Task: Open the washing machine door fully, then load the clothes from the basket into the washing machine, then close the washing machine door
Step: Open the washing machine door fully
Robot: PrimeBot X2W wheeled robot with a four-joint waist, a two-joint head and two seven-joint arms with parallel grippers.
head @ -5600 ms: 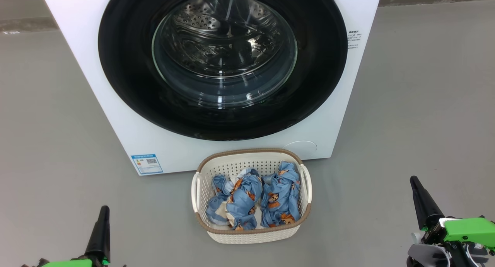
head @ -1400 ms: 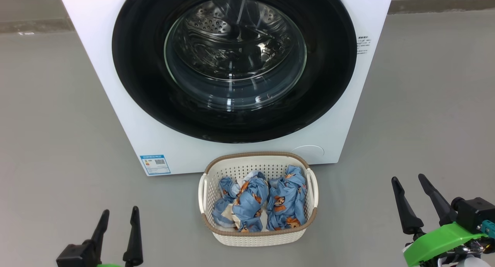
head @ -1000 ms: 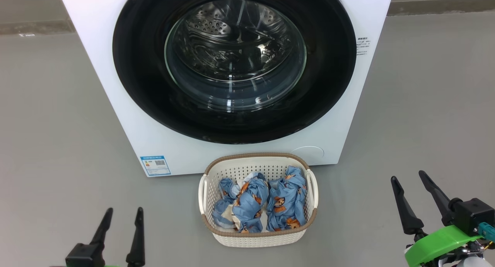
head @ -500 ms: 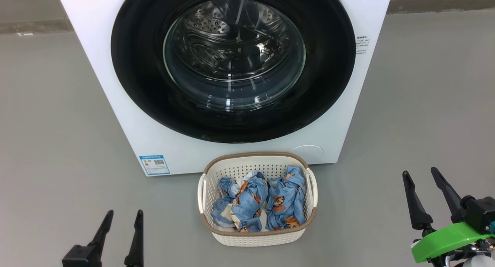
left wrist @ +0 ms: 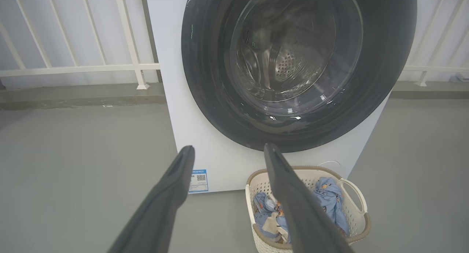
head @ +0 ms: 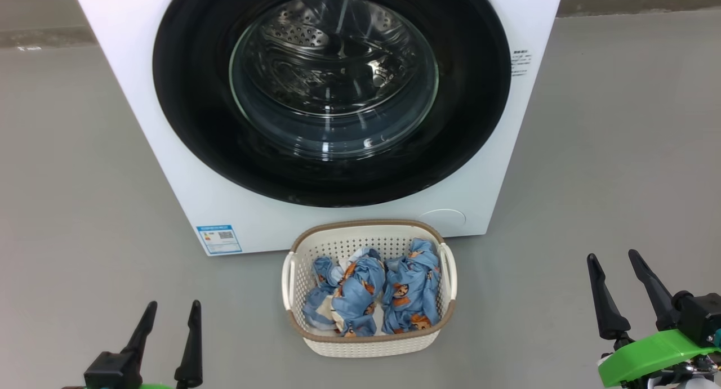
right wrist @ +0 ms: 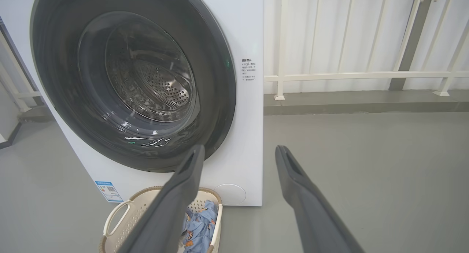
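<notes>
While the round glossy-black washing machine door (head: 332, 90) sits shut at 12 o'clock, our dark-fingered left gripper (head: 173, 304) at 7 and right gripper (head: 611, 255) at 5 hang spread and empty. We should catch its rim and swing wide, clearing the cream perforated basket (head: 366, 224) of blue printed clothes (head: 372, 293) at 6.

Head view: high, angled steeply down on the washing machine (head: 253, 226). Wrist views: low, flanking left and right, facing it; all share its door (head: 332, 79) and the basket (head: 372, 344).
</notes>
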